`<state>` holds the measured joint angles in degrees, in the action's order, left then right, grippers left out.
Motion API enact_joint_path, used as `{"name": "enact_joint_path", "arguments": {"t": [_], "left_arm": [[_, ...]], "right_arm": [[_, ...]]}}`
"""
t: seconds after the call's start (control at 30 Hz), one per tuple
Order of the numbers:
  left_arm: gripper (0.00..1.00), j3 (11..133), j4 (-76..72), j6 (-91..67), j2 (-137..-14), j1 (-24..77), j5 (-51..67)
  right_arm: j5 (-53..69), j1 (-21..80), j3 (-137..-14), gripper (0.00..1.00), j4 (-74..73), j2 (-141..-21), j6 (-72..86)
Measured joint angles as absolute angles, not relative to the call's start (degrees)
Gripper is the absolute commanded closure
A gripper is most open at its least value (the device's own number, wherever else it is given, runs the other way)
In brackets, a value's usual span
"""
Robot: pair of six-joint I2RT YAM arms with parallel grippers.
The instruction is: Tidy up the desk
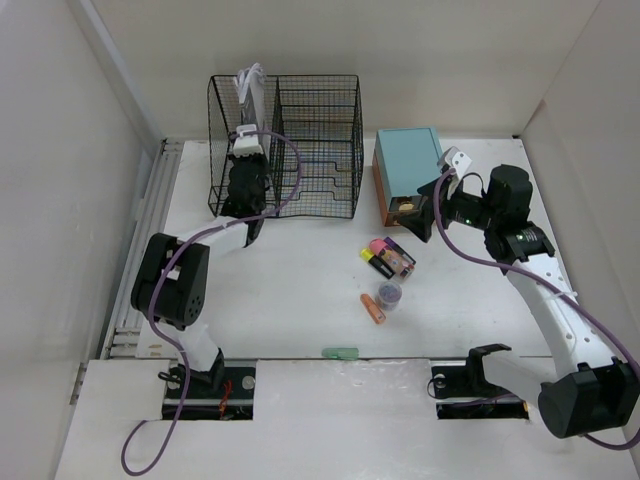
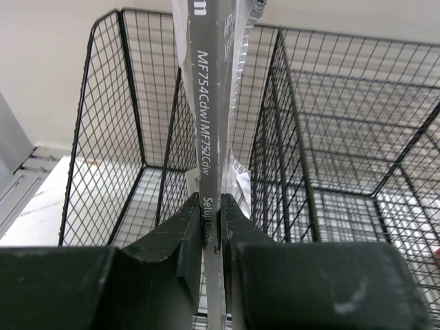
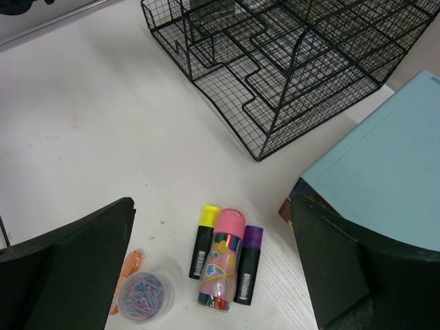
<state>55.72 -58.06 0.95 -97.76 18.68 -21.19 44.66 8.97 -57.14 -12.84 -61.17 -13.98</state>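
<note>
Two robot arms worked over a white desk, one holding a booklet in a wire rack, the other poised above loose stationery.

The desk (image 1: 280, 290) was a wide white tabletop walled in white, spreading out from the arm bases at its near edge; at its far side stood a black wire rack (image 1: 320, 150) and, to the right, a teal-topped drawer box (image 1: 408, 165); the left gripper (image 2: 212, 220) was pinched on the spine of a grey setup guide (image 2: 210, 137), held upright on its edge in the rack's left slot, probably so that it would file like a book; the right gripper (image 3: 212, 206) hung with its fingers spread wide above a yellow highlighter (image 3: 202, 240), a pink pen tube (image 3: 221, 258), a purple highlighter (image 3: 249, 265) and a tub of paper clips (image 3: 144, 295), all lying close together near the box, apparently next to be tidied.
</note>
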Motion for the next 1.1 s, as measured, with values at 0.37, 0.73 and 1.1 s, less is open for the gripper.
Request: {"name": "enact_joint_path", "arguments": {"t": [0.37,0.73,1.1], "left_arm": [[1.00,55.7,-59.4,1.1,-95.6,18.5,-17.9],[1.00,58.2,-58.9,0.4,-96.7,14.6,-12.9],[1.00,62.0,-58.7,-0.6,-101.1,13.0,-9.7]], "right_arm": [[45.1,9.0,-57.1,0.00,-12.8,-61.2,-14.0],[45.5,9.0,-57.1,0.00,-12.8,-61.2,-14.4],[45.7,9.0,-57.1,0.00,-12.8,-62.4,-14.9]]}}
